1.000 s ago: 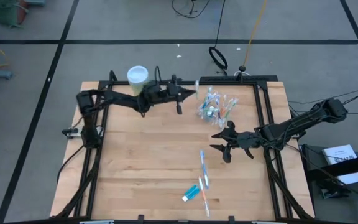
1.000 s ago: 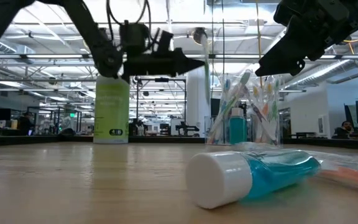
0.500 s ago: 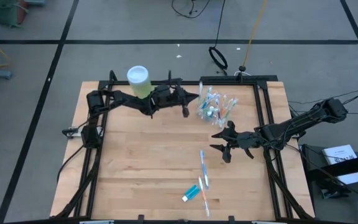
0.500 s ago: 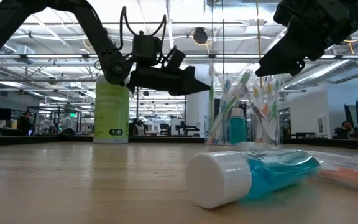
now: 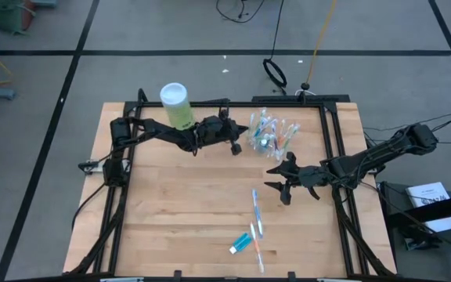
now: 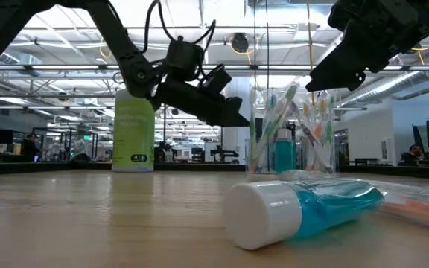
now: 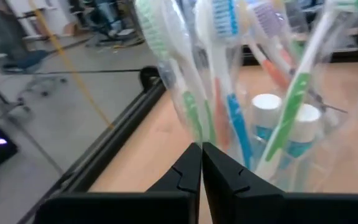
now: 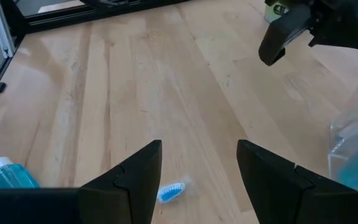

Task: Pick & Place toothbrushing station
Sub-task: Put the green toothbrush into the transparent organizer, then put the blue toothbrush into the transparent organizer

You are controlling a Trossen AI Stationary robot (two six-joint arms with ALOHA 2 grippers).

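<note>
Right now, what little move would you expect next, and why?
Probably the open right gripper drops toward the loose toothbrushes and the blue toothpaste tube lying on the wooden table. The shut left gripper holds a toothbrush in the clear plastic cup.

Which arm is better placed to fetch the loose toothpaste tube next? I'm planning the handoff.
Right, probably. The right gripper is open, nearer the toothpaste tube; the left gripper is shut beside the cup.

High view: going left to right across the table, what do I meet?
Light-green canister → left end effector → clear cup of toothbrushes → right end effector.
</note>
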